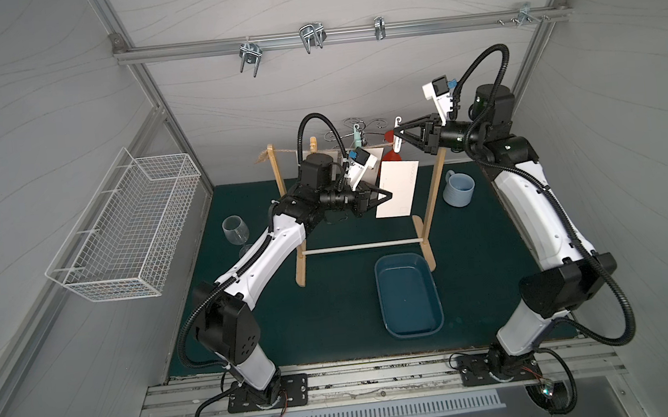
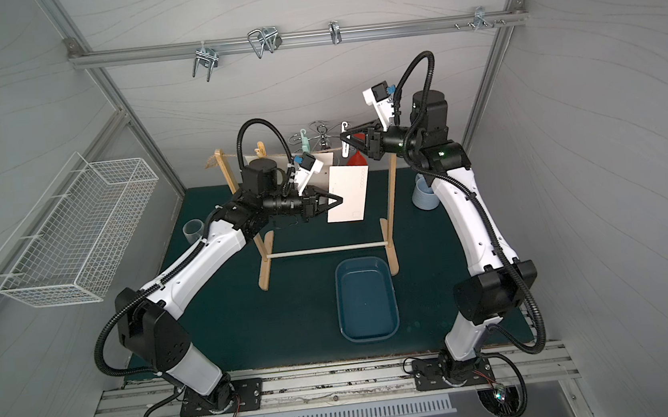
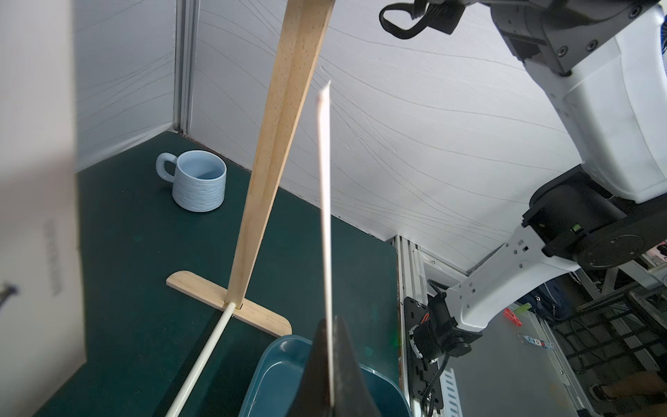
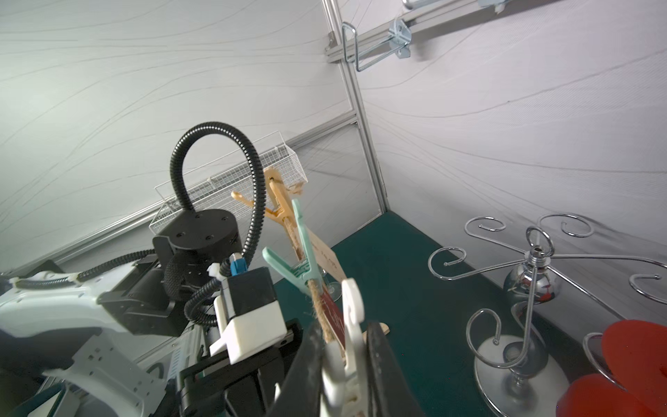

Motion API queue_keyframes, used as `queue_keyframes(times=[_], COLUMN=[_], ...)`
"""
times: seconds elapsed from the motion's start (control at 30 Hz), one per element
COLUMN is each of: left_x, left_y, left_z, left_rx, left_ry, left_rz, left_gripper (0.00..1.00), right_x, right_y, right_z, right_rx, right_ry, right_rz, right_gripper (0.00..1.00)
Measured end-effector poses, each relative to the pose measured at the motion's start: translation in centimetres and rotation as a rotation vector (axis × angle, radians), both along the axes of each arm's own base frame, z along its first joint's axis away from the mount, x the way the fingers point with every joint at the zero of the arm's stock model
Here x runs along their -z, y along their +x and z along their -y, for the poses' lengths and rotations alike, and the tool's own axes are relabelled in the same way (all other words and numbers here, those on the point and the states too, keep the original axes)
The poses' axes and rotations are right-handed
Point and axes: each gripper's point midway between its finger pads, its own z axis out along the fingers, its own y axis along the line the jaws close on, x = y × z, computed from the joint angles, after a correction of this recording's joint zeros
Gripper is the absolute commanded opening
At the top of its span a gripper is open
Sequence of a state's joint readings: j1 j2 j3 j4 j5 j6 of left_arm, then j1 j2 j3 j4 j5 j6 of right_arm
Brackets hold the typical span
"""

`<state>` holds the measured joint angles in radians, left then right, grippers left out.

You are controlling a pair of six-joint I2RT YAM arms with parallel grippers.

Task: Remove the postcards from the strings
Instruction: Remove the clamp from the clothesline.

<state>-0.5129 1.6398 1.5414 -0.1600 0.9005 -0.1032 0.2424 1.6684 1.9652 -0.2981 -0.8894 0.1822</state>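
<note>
three plastic pegs sit on one rough tan rope (image 1: 283, 152): yellow peg (image 4: 278, 202), teal peg (image 4: 303, 260), white peg (image 4: 352, 299). three postcards show. the held card (image 1: 397, 189), a flat white rectangle with a faint row of boxes, tilts just under the rope between two wooden posts (image 1: 433, 195), its edge pinched in the closed left gripper (image 1: 389, 194). the hanging cards dangle below the yellow and teal pegs. the right gripper (image 4: 346, 335) squeezes the white peg.
</note>
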Motion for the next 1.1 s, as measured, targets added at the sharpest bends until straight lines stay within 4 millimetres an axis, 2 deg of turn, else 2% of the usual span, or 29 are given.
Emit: queue_keyframes(times=[0.27,0.6,0.73,0.87,1.03,1.1], left_x=[0.4,0.5,0.8,1.6,2.1,2.1], left_y=[-0.2,-0.3,-0.6,-1.5,-2.9,-3.7], left_z=[-0.2,-0.5,-1.1,-2.1,-3.8,-4.5], left_rx=[-0.011,-0.027,-0.053,-0.096,-0.149,-0.171], left_ry=[0.007,0.012,0.022,0.039,0.057,0.058], left_rz=[-0.011,-0.006,-0.005,-0.005,0.002,0.010], left_gripper=[0.00,0.00,0.00,0.00,0.00,0.00], right_x=[-1.0,-0.7,-1.1,-2.5,-6.5,-7.5], right_y=[0.6,1.2,0.7,-1.4,-6.1,-8.4], right_z=[-0.2,-1.1,-0.7,0.2,1.7,2.4], right_rx=[0.049,0.106,0.129,0.150,0.155,0.156], right_ry=[0.018,0.003,0.013,0.031,0.071,0.084], right_rz=[0.062,0.118,0.142,0.178,0.272,0.298], right_gripper=[0.00,0.00,0.00,0.00,0.00,0.00])
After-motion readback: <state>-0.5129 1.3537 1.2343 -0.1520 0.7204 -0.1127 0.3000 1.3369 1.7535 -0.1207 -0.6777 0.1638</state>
